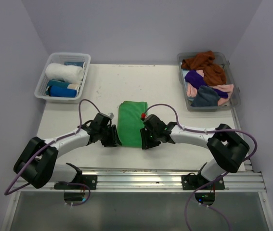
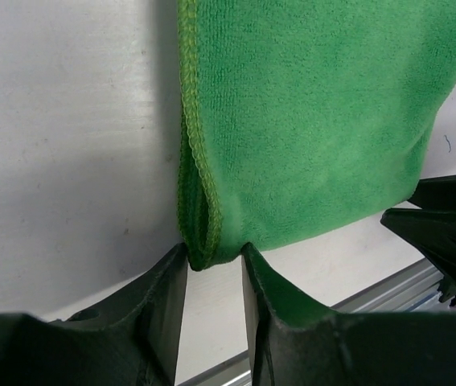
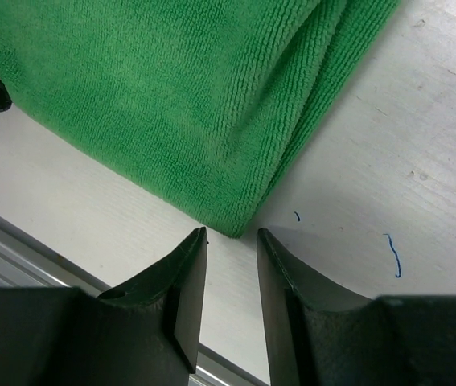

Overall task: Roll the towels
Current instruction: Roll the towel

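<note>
Green towel [image 1: 132, 123] near corners hidden behind left hand [image 1: 113, 139], right hand [image 1: 147, 141].

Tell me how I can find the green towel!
Start at the white table and look near its front edge, between the left arm and right arm. The green towel lies flat there, folded. It is the only bright green cloth, and the only one outside the basket and tub at the far corners.
</note>
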You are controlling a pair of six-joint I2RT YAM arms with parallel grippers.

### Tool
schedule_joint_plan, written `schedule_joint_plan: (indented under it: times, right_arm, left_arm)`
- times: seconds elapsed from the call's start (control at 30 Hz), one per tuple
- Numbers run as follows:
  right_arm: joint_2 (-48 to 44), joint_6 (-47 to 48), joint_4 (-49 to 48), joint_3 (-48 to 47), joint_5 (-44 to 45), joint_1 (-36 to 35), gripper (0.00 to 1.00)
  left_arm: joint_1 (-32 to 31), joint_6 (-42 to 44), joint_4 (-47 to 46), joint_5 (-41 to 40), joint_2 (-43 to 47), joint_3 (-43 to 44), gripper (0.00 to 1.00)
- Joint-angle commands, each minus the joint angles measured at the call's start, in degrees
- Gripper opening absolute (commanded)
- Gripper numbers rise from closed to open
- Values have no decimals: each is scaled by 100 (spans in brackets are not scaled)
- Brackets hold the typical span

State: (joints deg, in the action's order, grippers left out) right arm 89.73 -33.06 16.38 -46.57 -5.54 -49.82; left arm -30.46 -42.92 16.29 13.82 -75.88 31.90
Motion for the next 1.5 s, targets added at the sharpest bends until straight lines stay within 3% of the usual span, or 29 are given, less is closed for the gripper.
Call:
schedule_joint_plan:
  times: [0.0, 0.2, 0.37, 0.47, 0.67, 0.83, 1.47]
  right_arm:
    - [70, -43, -241, -63, 18, -10, 34]
    - [97, -52, -267, -54, 0, -27, 27]
    - [-122, -52, -179, -116, 53, -27, 0]
    - [-394, -104, -100, -151, 193, -27, 0]
    - [-659, -26, 225, -510, 658, -1, 0]
    - [-300, 159, 435, -950, 782, 148, 0]
    - [993, -60, 577, -1952, 809, 851, 0]
  left_arm:
    - [-30, -15, -408, 6, -111, -44, 36]
    - [-22, -15, -390, -108, -138, -61, 27]
    - [-30, -85, -285, -64, -94, 79, 10]
    - [-22, -138, 22, -90, 72, 430, 0]
    - [-22, -296, 550, -134, 100, 975, 0]
    - [13, -331, 980, -266, -453, 1564, 0]
    - [479, -648, 779, -327, -1764, 2514, 0]
